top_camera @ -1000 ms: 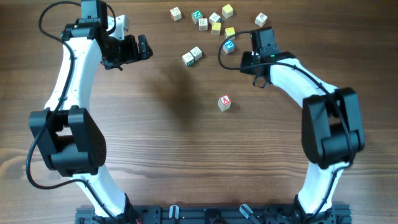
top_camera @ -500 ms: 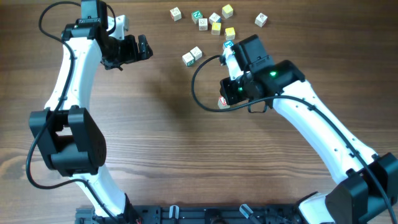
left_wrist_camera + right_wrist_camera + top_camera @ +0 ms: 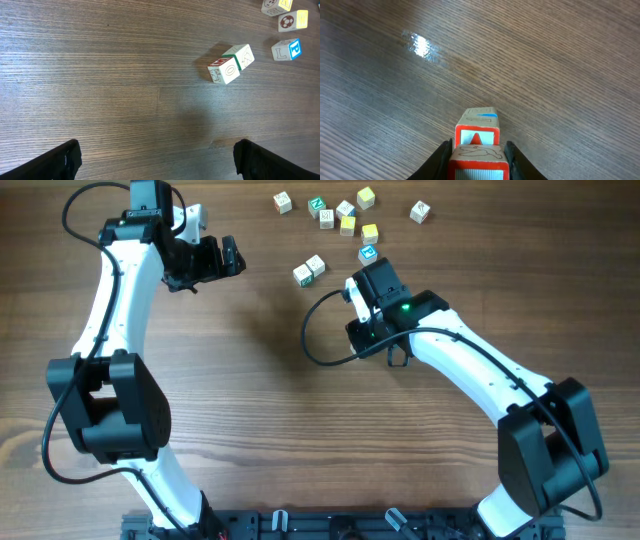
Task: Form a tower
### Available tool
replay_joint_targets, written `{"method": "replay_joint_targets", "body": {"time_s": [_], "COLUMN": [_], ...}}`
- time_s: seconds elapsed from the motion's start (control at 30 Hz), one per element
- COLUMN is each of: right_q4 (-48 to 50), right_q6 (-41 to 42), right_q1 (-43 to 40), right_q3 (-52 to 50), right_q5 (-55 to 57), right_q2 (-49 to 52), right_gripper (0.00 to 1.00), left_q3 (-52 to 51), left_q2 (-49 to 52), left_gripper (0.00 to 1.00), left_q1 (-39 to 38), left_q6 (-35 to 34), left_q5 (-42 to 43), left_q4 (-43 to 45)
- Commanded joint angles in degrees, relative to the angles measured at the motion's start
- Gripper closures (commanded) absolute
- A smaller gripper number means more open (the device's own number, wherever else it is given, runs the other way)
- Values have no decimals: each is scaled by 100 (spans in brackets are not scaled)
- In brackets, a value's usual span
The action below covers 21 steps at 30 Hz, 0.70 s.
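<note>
Tower [image 3: 477, 134]: bottom centre of the right-wrist view, between that arm's fingers. In the overhead it is hidden under the wrist, just right of frame centre. Looks like two cubes so far (my read, not certain).

- Table [image 3: 250, 400]: plain wood grain, fills every view.
- Right arm [image 3: 470, 370]: reaches from the lower right up to the centre.
- Left arm [image 3: 120, 290]: runs up the left side, head at upper left.
- Left gripper [image 3: 232, 257]: jaws spread wide, nothing between them, well apart from any cube.
- Right gripper [image 3: 477, 149]: jaws closed in on a red-framed cube [image 3: 477, 152], one finger on each side face.
- A pale cube with a blue mark [image 3: 477, 116] touches the red-framed cube on its far side. Can't tell whether the held one is fully seated on it.
- Loose cubes [image 3: 347, 224]: scattered along the top of the overhead, right of centre.
- A touching pair [image 3: 309, 270] sits lower left of that scatter.
- One blue-faced cube [image 3: 368, 253] sits just above the right wrist.

Step in hand, I'd say: placing.

- Keep the held cube's edges square to the one beneath and bring it straight down with no sideways drag.
- Let go only once the faces sit flush.
- Open slowly and evenly so neither finger nudges it (the stack is narrow and tips easily).
- Pull back along the finger axis.
</note>
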Motion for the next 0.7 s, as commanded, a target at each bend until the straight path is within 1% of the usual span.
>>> {"method": "replay_joint_targets", "body": {"time_s": [0.0,0.53,0.6,0.67], "right_q4": [107,286,295,302], "right_q6": [-155,-251,-251,-251], "right_q1": [17,17,17,17], "right_q3": [-33,-35,-37,-37], "right_q5": [-164,-181,-179,-179], "right_q2": [72,76,79,83], "right_gripper": [70,70,63,63], "left_q3": [-4,-4,-4,-4], "left_q2": [42,42,42,42], "left_gripper": [0,0,0,0], "left_q1": [-11,-11,-11,-11], "left_q6": [114,114,114,114], "left_q5": [7,7,7,7], "left_q4": [4,4,4,4]}}
